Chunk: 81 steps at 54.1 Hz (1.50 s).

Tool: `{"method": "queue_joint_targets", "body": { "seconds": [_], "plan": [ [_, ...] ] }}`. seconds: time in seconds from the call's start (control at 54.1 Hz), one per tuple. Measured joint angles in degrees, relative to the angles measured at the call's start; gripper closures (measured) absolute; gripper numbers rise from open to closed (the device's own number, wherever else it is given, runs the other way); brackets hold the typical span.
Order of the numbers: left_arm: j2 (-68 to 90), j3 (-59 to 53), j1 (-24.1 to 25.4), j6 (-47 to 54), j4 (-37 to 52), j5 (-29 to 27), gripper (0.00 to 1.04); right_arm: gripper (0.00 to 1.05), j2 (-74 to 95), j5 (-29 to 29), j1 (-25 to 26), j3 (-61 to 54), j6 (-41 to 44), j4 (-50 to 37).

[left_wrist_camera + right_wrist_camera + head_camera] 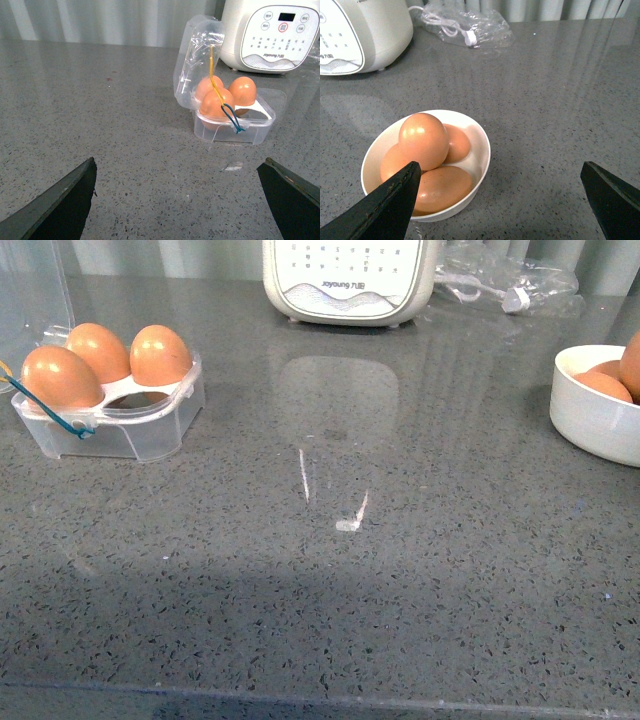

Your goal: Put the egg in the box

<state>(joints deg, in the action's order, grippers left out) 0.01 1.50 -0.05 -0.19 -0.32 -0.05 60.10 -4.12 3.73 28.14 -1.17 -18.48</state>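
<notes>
The box (120, 440) is a clear plastic case at the far left of the counter, with its lid (197, 60) standing open. Three orange-brown eggs (100, 355) sit in it, one slot is empty, and a blue and yellow cord (227, 112) hangs over its front. More eggs like them lie piled in a white bowl (590, 420) at the right; the top egg (422, 140) rests on the others. My left gripper (180, 165) is open above bare counter, short of the box (230, 132). My right gripper (500, 165) is open just beside the bowl (482, 150), holding nothing. Neither arm shows in the front view.
A white Joyoung cooker (345, 280) stands at the back middle of the grey speckled counter. To its right lies a clear plastic bag with a white cable (510, 290). The counter's front edge (320, 695) runs along the bottom of the front view.
</notes>
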Motion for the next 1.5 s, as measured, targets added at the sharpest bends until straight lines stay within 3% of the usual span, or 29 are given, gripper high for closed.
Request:
{"method": "queue_joint_targets", "body": {
  "seconds": [0.462,1.221,1.332,1.498],
  "plan": [
    [0.0,0.0,0.0,0.0,0.0,0.0,0.07,0.07,12.94,-5.01,-4.33,6.84,3.52,-2.69],
    [0.0,0.0,0.0,0.0,0.0,0.0,0.07,0.07,21.9,-6.21,-6.45,11.76,4.5,-2.8],
    [0.0,0.0,0.0,0.0,0.0,0.0,0.07,0.18,21.94,-5.62,-6.45,11.76,4.46,-3.08],
    [0.0,0.0,0.0,0.0,0.0,0.0,0.07,0.52,21.9,-5.97,-6.47,11.96,4.37,-3.1]
  ]
}}
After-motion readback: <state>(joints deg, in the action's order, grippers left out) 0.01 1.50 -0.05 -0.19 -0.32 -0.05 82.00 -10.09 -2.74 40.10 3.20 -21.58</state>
